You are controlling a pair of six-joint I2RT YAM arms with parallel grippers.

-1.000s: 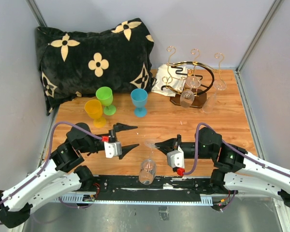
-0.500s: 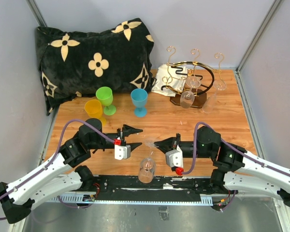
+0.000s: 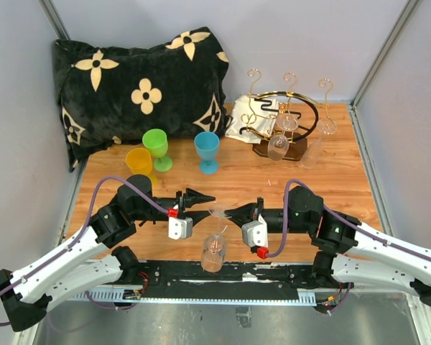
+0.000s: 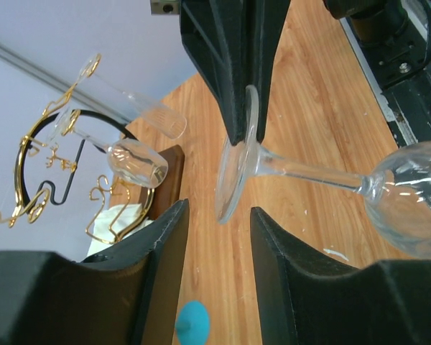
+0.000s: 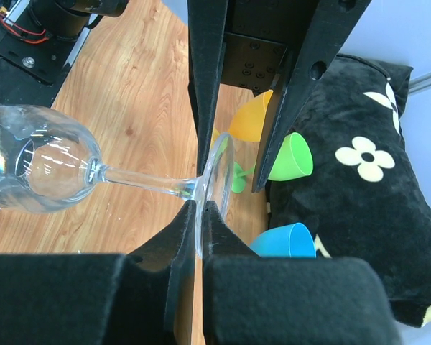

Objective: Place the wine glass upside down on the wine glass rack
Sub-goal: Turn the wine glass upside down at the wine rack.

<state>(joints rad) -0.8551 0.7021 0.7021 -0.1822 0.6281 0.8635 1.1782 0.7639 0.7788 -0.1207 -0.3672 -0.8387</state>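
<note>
Since a second ago my left gripper (image 4: 219, 210) has swung in and narrowed, jaws part-open astride the wine glass (image 3: 214, 248) foot, for a handover, I judge. My right gripper (image 5: 200, 213) pinches that foot, with the bowl by the near edge of the surface (image 3: 273, 183). The wine glass rack (image 3: 296, 150) sits at the far-right corner; its free hooks are unclear.

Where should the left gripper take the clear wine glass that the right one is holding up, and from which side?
Probably the free rim of its foot, coming from the left, opposite the right gripper's pinch. The wine glass hangs upside down, and its thin foot sits edge-on between the left gripper's open jaws.
</note>
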